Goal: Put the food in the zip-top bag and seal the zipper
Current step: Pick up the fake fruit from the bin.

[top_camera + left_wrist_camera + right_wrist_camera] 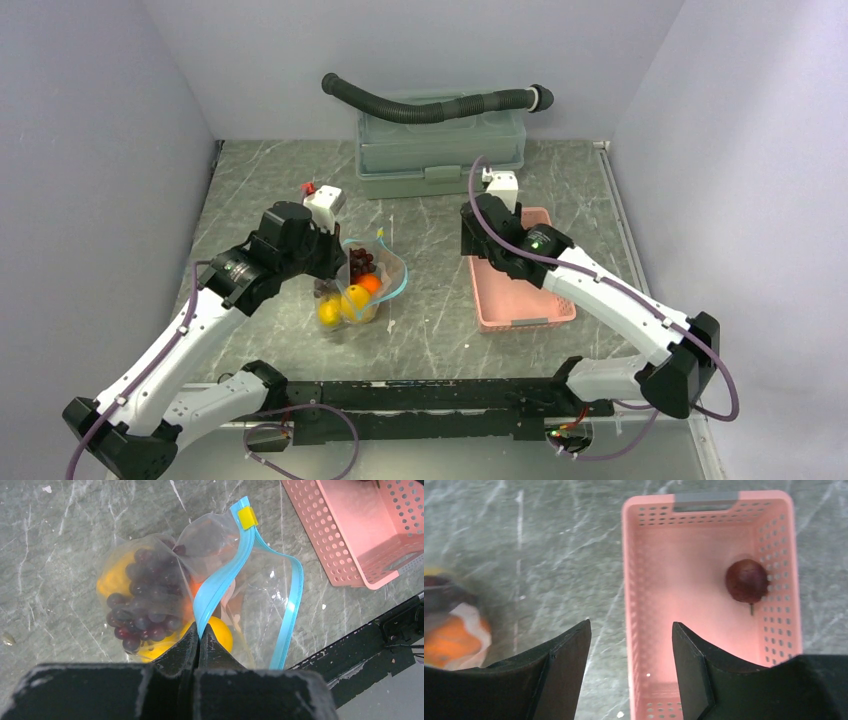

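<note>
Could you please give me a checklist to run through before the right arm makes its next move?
1. Left gripper clamped on the zipper: ok.
2. Zip-top bag mouth open for more food: ok, the two strip halves stand apart.
3. Right gripper open and empty: ok.
4. All food bagged: not ok, a dark red fruit lies in the pink basket.
5. Right gripper centred over that fruit: not ok, it sits off to one side of the gap.
</note>
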`<action>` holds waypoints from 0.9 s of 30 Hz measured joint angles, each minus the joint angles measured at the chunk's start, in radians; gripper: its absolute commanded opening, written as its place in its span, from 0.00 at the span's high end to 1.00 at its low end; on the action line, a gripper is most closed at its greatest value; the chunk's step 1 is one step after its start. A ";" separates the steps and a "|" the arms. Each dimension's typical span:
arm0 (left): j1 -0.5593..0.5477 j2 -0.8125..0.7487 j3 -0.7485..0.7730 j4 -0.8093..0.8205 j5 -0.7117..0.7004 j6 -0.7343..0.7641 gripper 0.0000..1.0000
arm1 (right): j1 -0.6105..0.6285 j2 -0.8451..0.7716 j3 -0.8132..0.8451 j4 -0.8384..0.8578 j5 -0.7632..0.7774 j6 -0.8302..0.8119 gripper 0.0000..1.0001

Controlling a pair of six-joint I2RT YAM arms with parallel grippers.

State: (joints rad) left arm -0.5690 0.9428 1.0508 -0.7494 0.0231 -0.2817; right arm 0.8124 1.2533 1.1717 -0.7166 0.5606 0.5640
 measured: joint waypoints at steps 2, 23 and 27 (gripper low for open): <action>0.000 -0.002 0.000 0.000 -0.002 0.000 1.00 | -0.026 0.010 0.000 -0.018 0.021 -0.009 0.32; 0.000 -0.003 -0.003 -0.003 -0.002 0.007 1.00 | -0.232 0.257 -0.033 -0.046 0.122 -0.114 0.18; 0.000 -0.003 -0.004 -0.003 -0.002 0.007 1.00 | -0.267 0.293 -0.043 -0.040 0.121 -0.130 0.17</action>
State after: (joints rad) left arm -0.5690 0.9394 1.0470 -0.7528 0.0208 -0.2745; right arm 0.5449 1.5463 1.1286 -0.7563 0.6819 0.4339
